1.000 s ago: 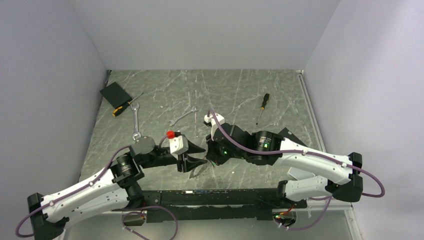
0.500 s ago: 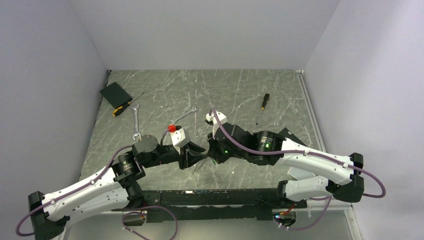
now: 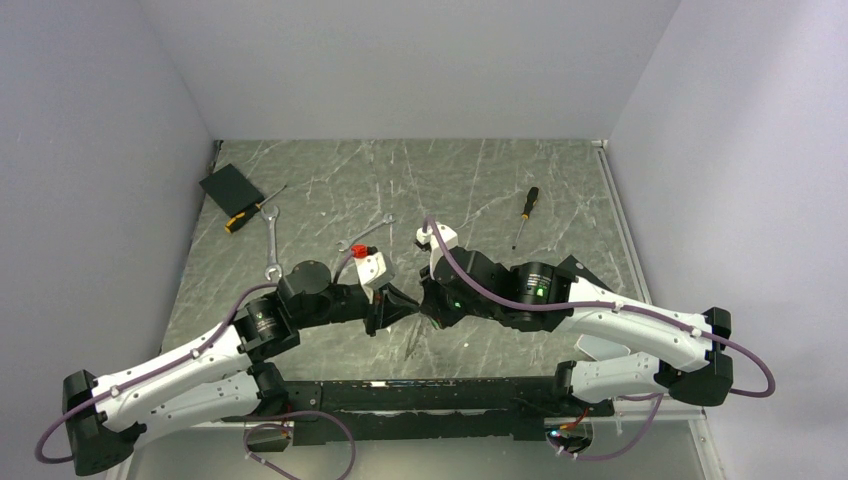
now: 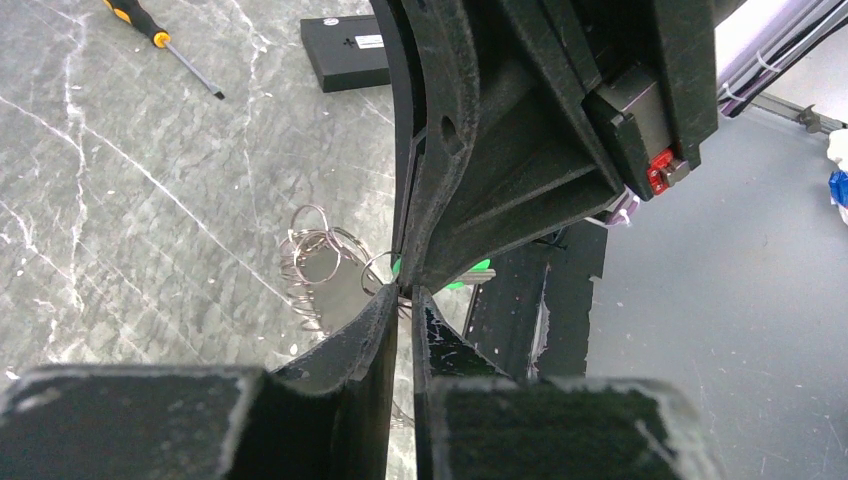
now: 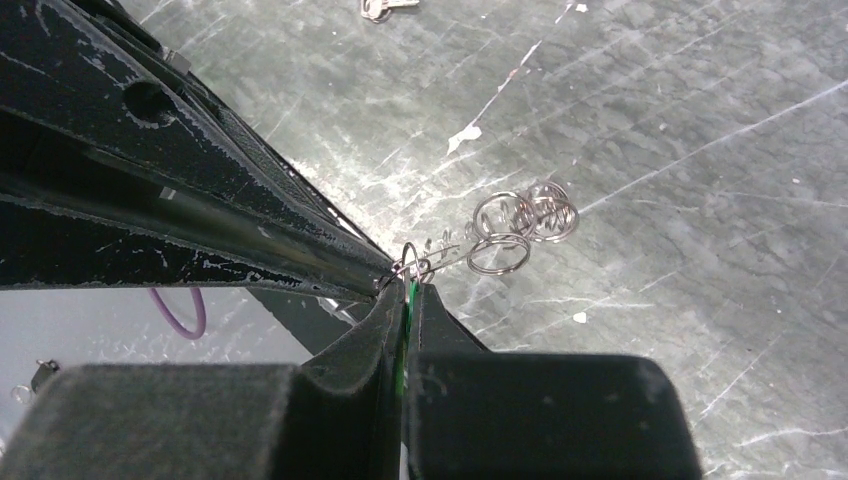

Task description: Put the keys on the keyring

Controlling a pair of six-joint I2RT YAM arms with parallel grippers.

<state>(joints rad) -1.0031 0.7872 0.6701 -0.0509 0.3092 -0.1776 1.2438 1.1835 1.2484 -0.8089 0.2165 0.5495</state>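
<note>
- The keyring (image 5: 520, 232), a bunch of silvery loops, trails just beside the meeting pincer tips, near the front edge of the desk (image 3: 480, 190). Whether it hangs or rests there is unclear.
- The right pincer (image 5: 405, 290) is clenched on the green key (image 5: 409, 315), probably to steady it so a small end loop can be threaded.
- The left pincer (image 4: 403, 293) meets it tip to tip, jaws narrowed to a slit. Whether it grips that loop I cannot tell.
- Farther off, a silvery key (image 5: 385, 8) lies on the desk, not yet threaded.
- Farthest, the screwdriver (image 3: 525, 215) lies well apart.

The black left gripper (image 3: 406, 301) and black right gripper (image 3: 424, 299) stand tip to tip, blocking each other. A small silver open-ended wrench (image 3: 378, 226) lies just behind them; beyond, grey marbled tabletop (image 3: 480, 175) lies bare.
</note>
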